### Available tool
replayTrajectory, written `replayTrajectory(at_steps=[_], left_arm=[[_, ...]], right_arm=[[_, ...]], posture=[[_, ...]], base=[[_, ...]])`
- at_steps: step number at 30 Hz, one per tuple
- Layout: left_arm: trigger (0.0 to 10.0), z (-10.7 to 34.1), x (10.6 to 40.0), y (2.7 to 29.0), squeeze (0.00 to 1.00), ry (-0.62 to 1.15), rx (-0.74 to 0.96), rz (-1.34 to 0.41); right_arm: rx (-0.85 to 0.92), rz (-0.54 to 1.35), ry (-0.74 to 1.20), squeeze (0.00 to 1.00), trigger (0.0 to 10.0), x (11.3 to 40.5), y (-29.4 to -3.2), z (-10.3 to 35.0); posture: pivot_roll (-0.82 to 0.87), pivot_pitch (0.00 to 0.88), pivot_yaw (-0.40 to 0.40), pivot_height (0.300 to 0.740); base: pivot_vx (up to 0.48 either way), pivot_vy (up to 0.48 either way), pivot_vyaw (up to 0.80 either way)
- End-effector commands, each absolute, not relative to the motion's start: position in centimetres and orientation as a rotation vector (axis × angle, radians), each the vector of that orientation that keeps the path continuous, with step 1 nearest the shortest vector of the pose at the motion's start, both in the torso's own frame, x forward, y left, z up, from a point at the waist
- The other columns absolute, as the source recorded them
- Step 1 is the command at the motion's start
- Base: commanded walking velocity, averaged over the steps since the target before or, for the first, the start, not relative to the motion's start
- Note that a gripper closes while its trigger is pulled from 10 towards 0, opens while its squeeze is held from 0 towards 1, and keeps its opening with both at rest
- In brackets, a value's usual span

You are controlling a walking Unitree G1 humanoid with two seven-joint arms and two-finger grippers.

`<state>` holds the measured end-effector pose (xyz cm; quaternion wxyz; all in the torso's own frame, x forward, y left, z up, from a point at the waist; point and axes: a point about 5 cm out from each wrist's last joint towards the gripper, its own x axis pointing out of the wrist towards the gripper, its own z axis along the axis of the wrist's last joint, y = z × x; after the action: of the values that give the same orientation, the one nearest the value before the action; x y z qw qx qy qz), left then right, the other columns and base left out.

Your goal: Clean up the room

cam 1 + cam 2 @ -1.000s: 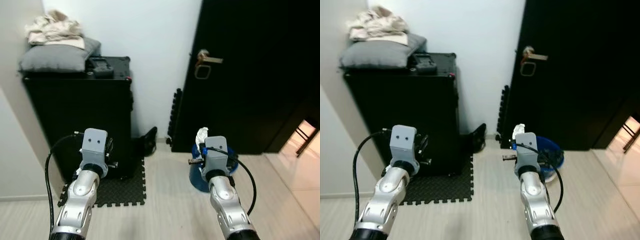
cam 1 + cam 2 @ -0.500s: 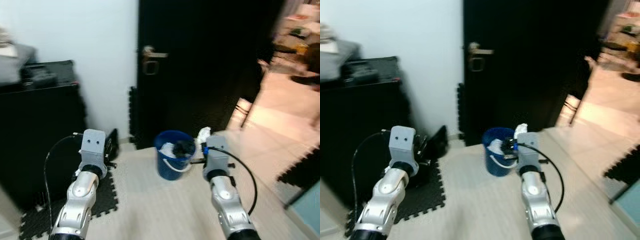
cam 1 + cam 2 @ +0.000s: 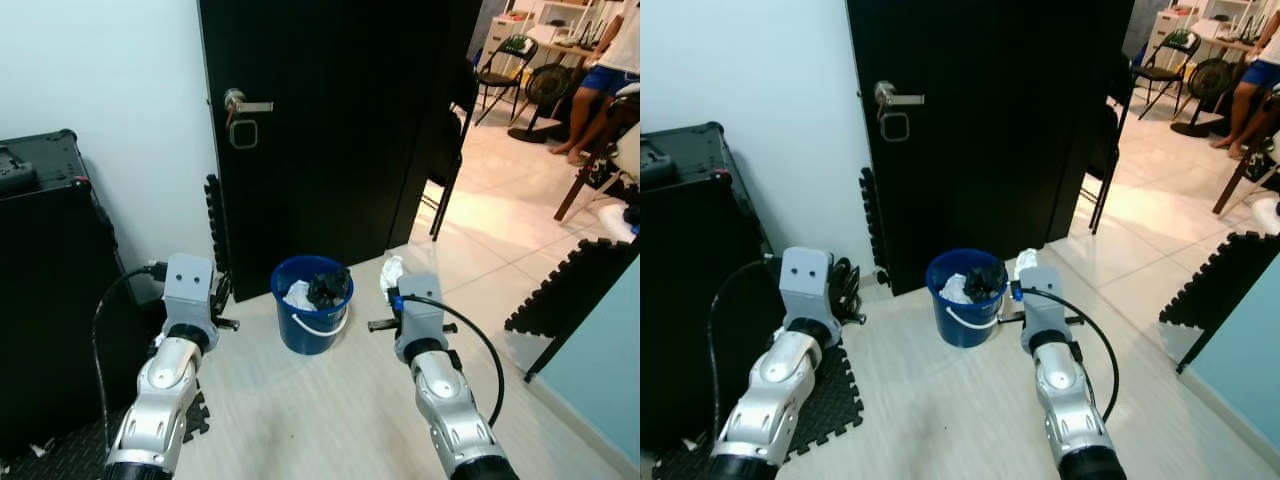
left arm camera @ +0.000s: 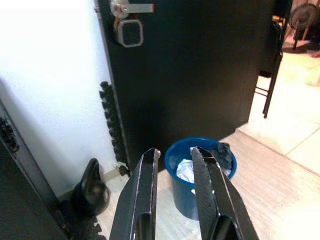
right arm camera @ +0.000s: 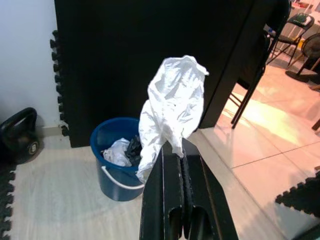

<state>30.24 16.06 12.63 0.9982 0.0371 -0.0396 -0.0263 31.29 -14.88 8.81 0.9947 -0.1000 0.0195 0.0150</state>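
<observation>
Crumpled white wrapper (image 5: 172, 107) hangs pinched in the right gripper (image 5: 173, 146), near the blue bucket (image 3: 310, 318). Released short, it could flutter onto the floor. Left gripper (image 4: 172, 152) jaws are spread, empty.

Floor (image 3: 330, 400): pale wood-look planks.
Bucket (image 3: 310, 318): blue, standing before the black door.
Foam mat (image 3: 830, 400): black, beside the cabinet.
Kettlebell (image 4: 92, 192): black, near the wall.

Black door (image 3: 330, 140) with lever handle (image 3: 246, 104) standing at 12 o'clock; white wall (image 3: 100, 90) at 10; pale plank floor (image 3: 310, 410) underfoot; sunlit tiles (image 3: 500, 190) glowing at 2.
</observation>
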Motion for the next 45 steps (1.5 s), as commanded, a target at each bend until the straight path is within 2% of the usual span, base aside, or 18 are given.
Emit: replayTrajectory(at_steps=[1,20,29,45], left_arm=[[10.0,12.65,30.14,16.53,0.00,-0.080,0.073,-0.037],[10.0,12.61,30.10,16.70,0.00,-0.082,0.071,-0.043],[10.0,12.65,30.19,16.74,0.00,-0.081,0.074,-0.049],[10.0,12.69,30.15,16.89,0.00,-0.084,0.081,-0.046]], right_arm=[[-0.203,0.046,0.044,0.00,10.0,31.39,-14.39,8.73],[-0.191,0.020,0.066,0.00,10.0,31.42,-14.81,8.41],[-0.184,0.008,0.080,0.00,10.0,31.41,-15.07,8.20],[-0.250,0.060,0.069,0.00,10.0,31.59,-14.27,8.23]], posture=[[0.11,0.012,-0.041,0.740],[0.11,0.014,-0.037,0.740],[0.11,0.015,-0.036,0.740],[0.12,0.016,-0.045,0.740]], base=[[0.364,0.000,0.00],[0.361,0.000,0.00],[0.360,0.000,-0.64],[0.362,0.000,0.00]])
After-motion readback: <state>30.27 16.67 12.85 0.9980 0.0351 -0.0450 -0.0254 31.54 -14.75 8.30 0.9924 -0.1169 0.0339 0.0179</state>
